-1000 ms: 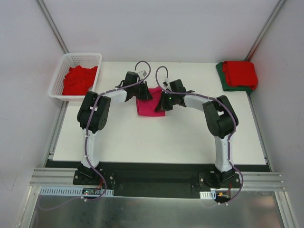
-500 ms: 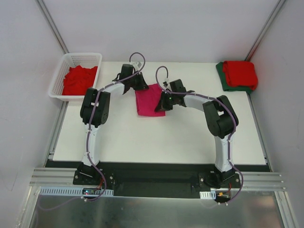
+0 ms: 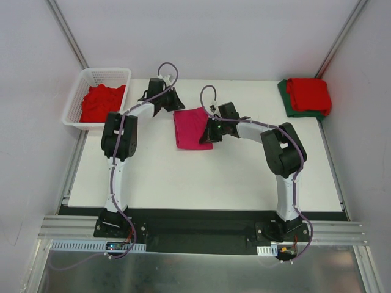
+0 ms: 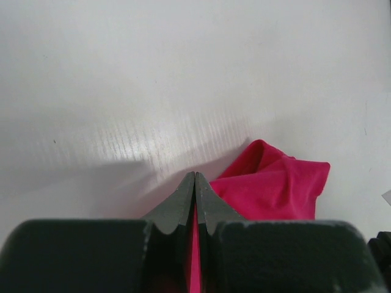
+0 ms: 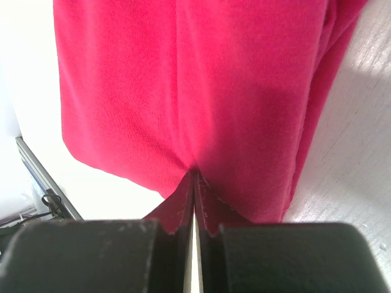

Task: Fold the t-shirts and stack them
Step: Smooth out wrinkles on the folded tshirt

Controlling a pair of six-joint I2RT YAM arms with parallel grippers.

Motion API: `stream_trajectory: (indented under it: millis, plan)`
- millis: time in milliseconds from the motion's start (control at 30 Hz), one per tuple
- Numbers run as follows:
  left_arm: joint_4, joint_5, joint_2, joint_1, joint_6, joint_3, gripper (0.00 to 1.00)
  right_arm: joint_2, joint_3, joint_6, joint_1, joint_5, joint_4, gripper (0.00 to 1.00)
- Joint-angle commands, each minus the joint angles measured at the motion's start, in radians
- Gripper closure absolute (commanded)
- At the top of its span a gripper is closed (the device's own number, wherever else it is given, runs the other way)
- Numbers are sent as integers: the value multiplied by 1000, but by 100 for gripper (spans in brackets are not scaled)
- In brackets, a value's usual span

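Observation:
A magenta-pink t-shirt (image 3: 190,129) lies partly folded on the white table, between my two grippers. My left gripper (image 3: 176,107) is at its back left corner. In the left wrist view that gripper (image 4: 195,177) is shut, with a strip of pink cloth pinched between its jaws and the rest of the shirt (image 4: 275,189) bunched to the right. My right gripper (image 3: 211,130) is at the shirt's right edge. In the right wrist view it (image 5: 194,176) is shut, and the cloth (image 5: 183,79) puckers at its tips.
A white lattice basket (image 3: 107,72) at the back left holds crumpled red t-shirts (image 3: 101,102). At the back right corner a folded red t-shirt (image 3: 310,93) lies on a dark green one (image 3: 286,97). Grey walls close in both sides of the table.
My left arm has swung toward the back left, drawing the shirt's corner with it, so the pink cloth lies wider. The right arm has barely moved.

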Motion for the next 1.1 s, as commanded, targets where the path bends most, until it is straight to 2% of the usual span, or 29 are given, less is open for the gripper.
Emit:
stream_trajectory:
  millis: [0, 267, 567, 1067]
  plan:
    - [14, 46, -178, -2, -8, -13, 100, -5, -21, -21, 2, 35, -28, 99]
    - [76, 155, -313, -9, -64, -169, 100, -6, -12, -16, 2, 33, -30, 99]
    - [198, 183, -285, -39, -121, -309, 100, -6, -15, -16, 1, 35, -30, 99]
    - [246, 193, -152, -118, -166, -257, 100, -3, -17, -18, 1, 36, -30, 99]
